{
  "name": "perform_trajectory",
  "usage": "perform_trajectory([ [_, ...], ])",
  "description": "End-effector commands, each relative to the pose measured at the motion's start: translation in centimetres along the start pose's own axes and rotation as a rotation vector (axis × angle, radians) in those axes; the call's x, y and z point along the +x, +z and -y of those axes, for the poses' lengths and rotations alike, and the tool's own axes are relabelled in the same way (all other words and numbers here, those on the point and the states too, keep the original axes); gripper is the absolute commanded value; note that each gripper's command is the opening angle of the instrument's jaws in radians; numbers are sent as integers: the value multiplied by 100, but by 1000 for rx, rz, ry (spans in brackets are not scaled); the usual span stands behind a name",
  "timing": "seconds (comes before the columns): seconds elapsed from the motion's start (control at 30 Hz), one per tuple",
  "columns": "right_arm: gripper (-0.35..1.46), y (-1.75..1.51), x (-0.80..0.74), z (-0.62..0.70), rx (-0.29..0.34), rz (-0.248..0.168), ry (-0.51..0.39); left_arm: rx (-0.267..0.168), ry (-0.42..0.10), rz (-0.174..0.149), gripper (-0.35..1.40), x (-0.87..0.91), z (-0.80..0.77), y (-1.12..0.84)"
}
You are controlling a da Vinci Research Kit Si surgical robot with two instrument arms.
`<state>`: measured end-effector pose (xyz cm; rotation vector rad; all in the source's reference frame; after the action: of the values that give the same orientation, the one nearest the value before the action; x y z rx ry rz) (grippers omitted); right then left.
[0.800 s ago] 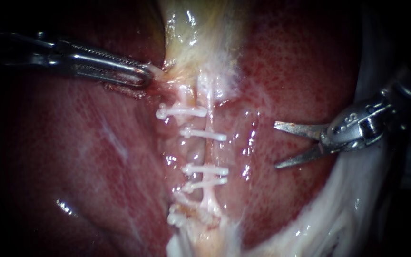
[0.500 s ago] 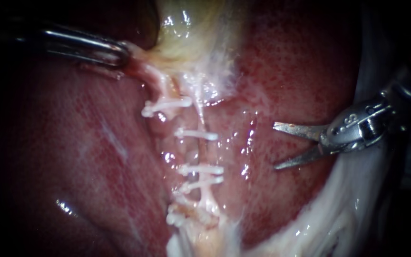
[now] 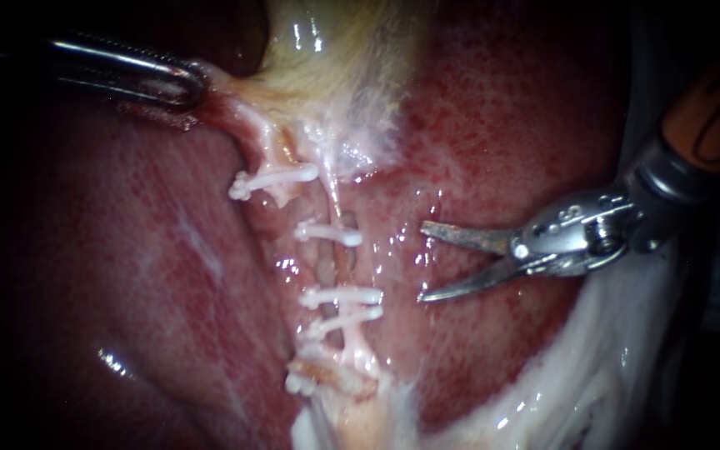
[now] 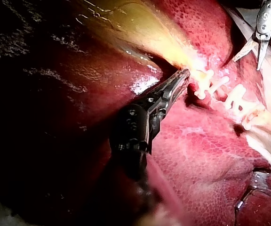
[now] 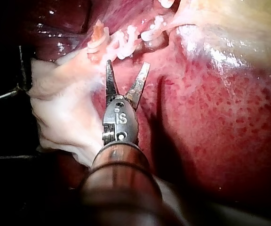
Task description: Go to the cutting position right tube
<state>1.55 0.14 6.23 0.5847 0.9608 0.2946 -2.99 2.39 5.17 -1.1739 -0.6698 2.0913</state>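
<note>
My right instrument (image 3: pixel 421 261) had slid in from 3 o'clock, blades gaping wide and empty, near but clear of the clipped right tube (image 3: pixel 345 267) at centre, while my left instrument (image 3: pixel 196 82), clamped on the gallbladder (image 3: pixel 335 75), drew it toward 10 o'clock, so the approach looked nearly complete.

1. Backdrop is liver (image 3: pixel 127 275): red, mottled, wet, filling most of every view.
2. Pale white tissue (image 3: pixel 610 375) runs along its lower-right edge in the endoscope view.
3. Light is strong mid-scene, with glints (image 3: pixel 114 362) on the wet surface; the edges fall to black.
</note>
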Motion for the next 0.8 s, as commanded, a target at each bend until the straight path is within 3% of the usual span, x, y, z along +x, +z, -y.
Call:
perform_trajectory([
  [0.03,143,5,-1,-2,14,2,12,0,0,0,-35,0,0,0],
  [0.33,143,55,-25,-23,102,21,66,1,0,0,-35,0,0,1],
  [0.5,143,73,-37,-26,141,33,82,1,0,0,-35,0,0,1],
  [0.8,141,89,-31,-32,233,-34,77,1,0,0,-35,0,0,1],
])
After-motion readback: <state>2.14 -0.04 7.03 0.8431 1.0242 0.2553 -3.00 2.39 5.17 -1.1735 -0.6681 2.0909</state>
